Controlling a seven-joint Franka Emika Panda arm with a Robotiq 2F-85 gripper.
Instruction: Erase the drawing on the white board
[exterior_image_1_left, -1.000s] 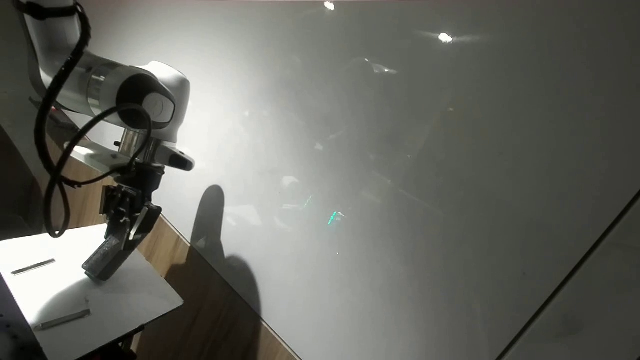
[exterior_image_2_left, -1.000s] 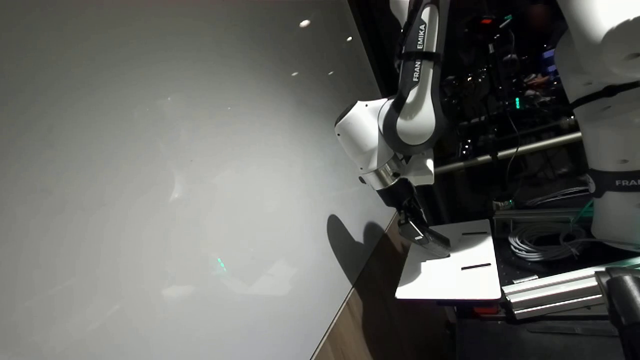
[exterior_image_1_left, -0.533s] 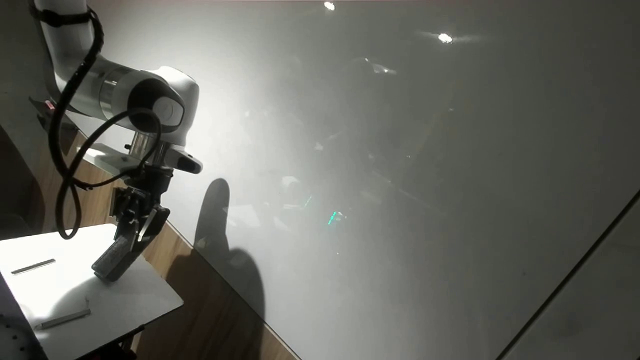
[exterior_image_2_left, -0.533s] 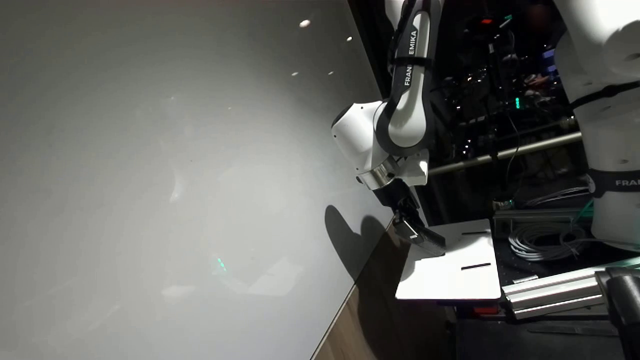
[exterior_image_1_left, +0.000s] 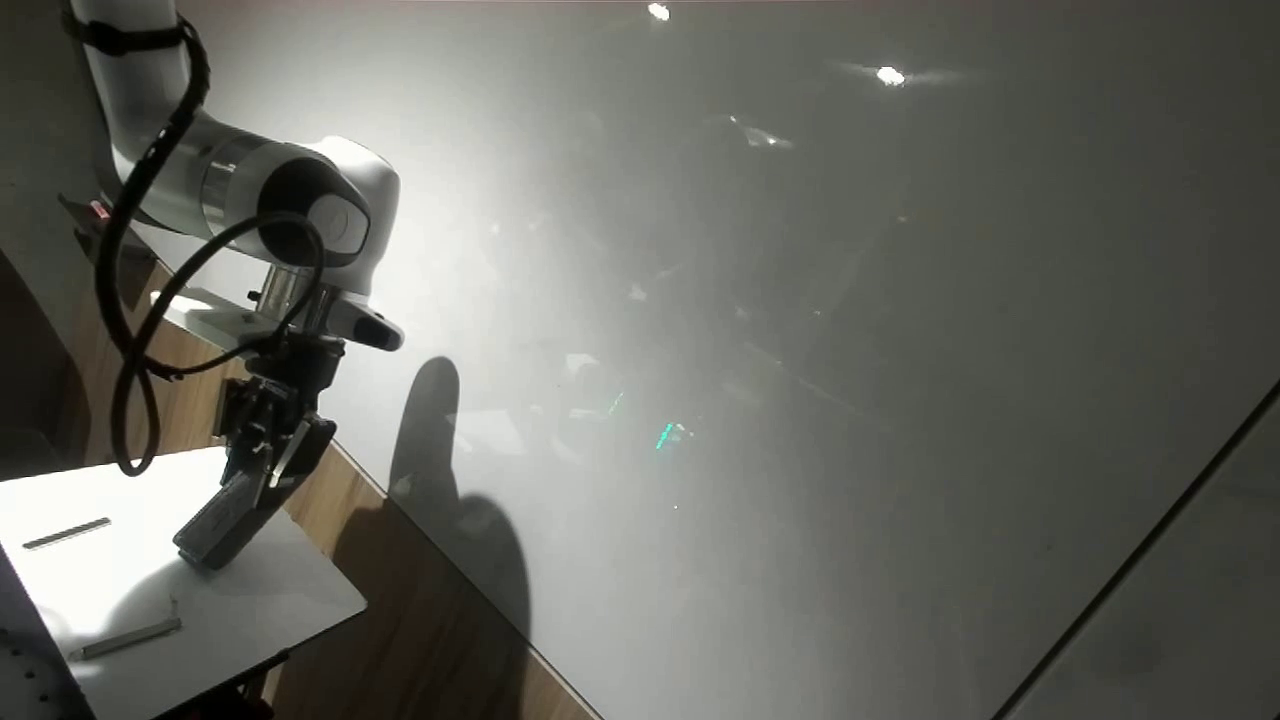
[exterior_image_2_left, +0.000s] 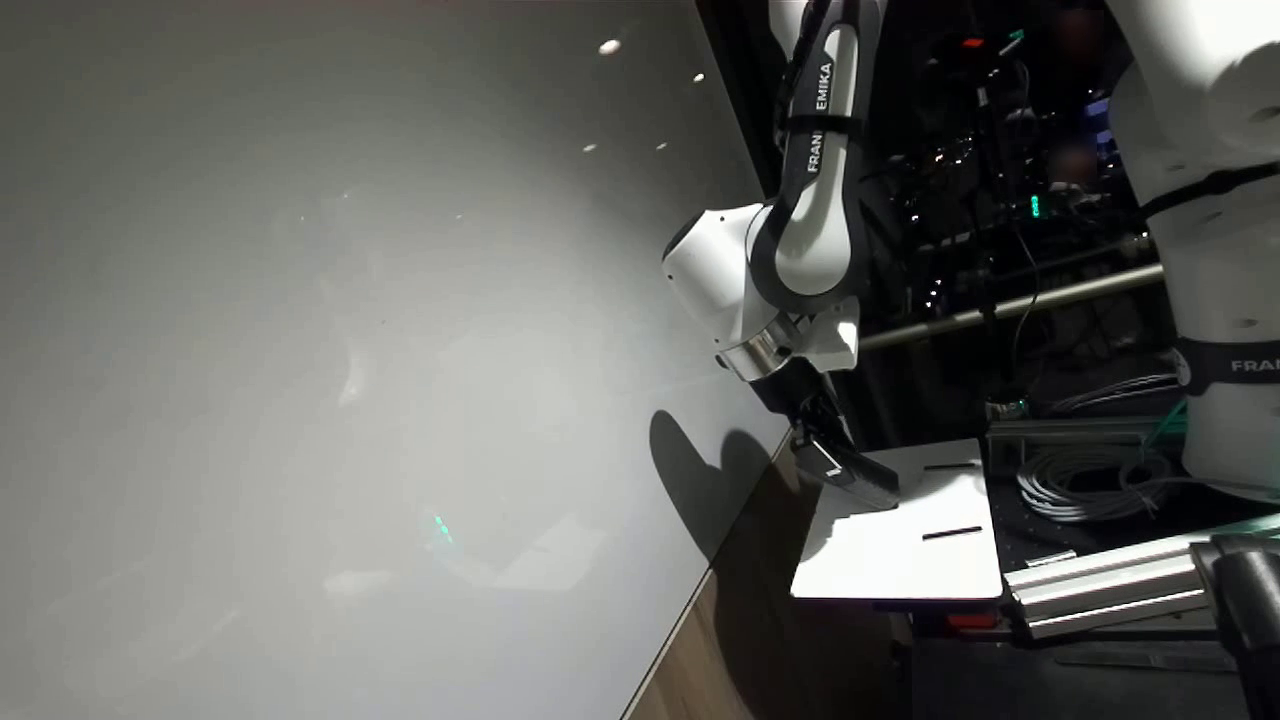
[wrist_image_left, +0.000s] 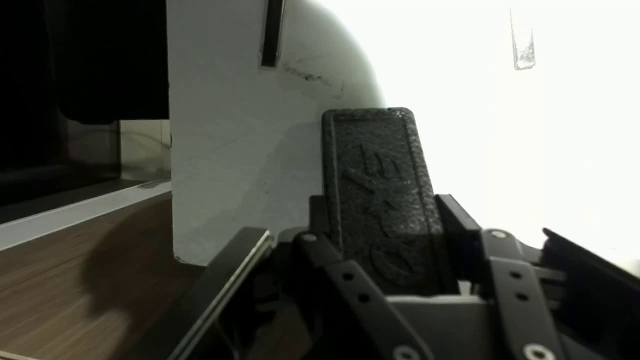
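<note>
STEP: likely set-down | tool (wrist_image_left: 385, 220) — clamped on whiteboard eraser (wrist_image_left: 372, 155), over worktop (wrist_image_left: 225, 140) | NEXT: lay eraser flat on worktop — let go

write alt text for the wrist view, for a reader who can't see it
A dark grey eraser gripped between black fingers, seen against a white tabletop that glare washes out at right. A dark strip runs off the top edge, with a glare-faded second strip to its right; brown wood shows at lower left.
</note>
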